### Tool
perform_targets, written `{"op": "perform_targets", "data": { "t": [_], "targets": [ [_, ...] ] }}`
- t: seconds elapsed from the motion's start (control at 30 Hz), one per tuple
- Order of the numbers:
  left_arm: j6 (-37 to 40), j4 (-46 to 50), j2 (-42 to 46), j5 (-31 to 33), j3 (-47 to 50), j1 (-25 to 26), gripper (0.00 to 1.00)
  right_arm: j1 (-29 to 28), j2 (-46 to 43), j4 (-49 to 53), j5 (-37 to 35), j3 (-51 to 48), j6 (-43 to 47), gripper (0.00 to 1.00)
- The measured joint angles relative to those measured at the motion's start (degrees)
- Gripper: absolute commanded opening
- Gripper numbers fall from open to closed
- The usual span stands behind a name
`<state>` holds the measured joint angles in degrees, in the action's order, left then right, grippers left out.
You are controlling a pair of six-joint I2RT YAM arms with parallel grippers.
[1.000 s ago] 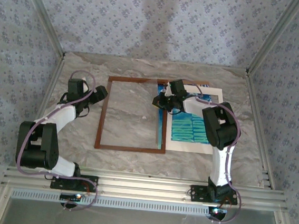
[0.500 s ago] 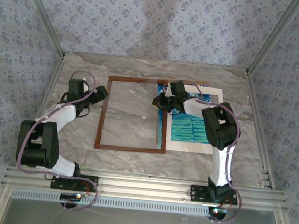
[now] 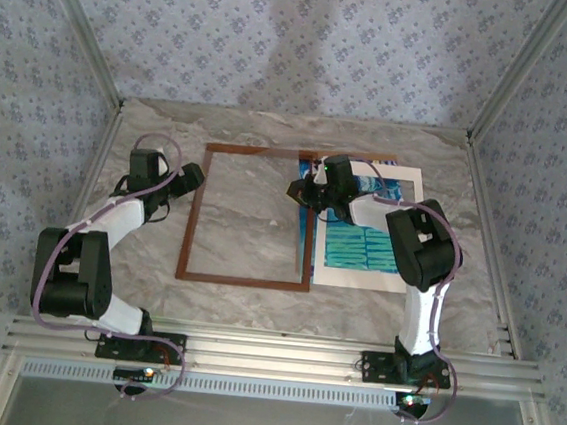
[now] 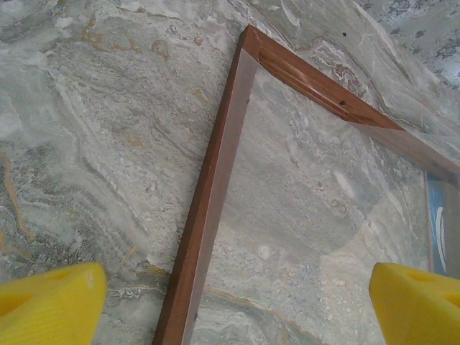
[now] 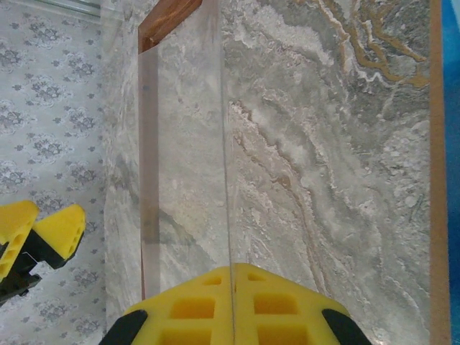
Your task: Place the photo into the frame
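As the overhead camera sees it – frame [image 3: 242,282]: flat on the marble counter [image 3: 138,259], mid-table, nothing inside it but bare stone and a blue strip of photo along the right rail.
Photo [image 3: 361,245]: lies on a white mat [image 3: 353,277] just right of the frame, partly under the right arm, its left edge just inside the frame's right rail.
Left jaws: just outside the frame's left rail, near the far corner.
Right jaws: at the upper part of the right rail.
Left wrist, jaws: wide apart, one yellow fingertip [image 4: 50,302] in each lower corner, holding nothing.
Left wrist, frame [image 4: 215,158]: left rail and far corner lie below, between the fingertips; a blue sliver of photo [image 4: 437,230] shows inside the frame, at the right edge.
Right wrist, jaws: closed, yellow fingers [image 5: 194,309] pressed together – whether they pinch the frame [image 5: 169,18], I cannot tell.
Right wrist, photo [image 5: 451,144]: a blue strip at the right edge.
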<state>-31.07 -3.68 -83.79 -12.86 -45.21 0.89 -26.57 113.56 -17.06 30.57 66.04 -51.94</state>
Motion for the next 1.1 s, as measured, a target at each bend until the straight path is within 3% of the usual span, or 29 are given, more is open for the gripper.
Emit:
{"op": "perform_targets", "data": {
  "t": [0.37,0.6,1.1],
  "targets": [
    [0.13,0.02,0.0,0.22,0.0,0.0,0.94,-0.37,-0.48,0.15,-0.09,0.0,0.07,0.0],
    [0.63,0.55,0.11,1.44,-0.02,0.0,0.95,-2.6,-5.25,-0.42,0.33,0.15,-0.44,0.0],
    [0.0,1.2,8.28,11.39,0.0,-0.28,0.98,-7.76,-6.84,-5.99,1.27,8.79,-8.48,0.0]
  ]
}}
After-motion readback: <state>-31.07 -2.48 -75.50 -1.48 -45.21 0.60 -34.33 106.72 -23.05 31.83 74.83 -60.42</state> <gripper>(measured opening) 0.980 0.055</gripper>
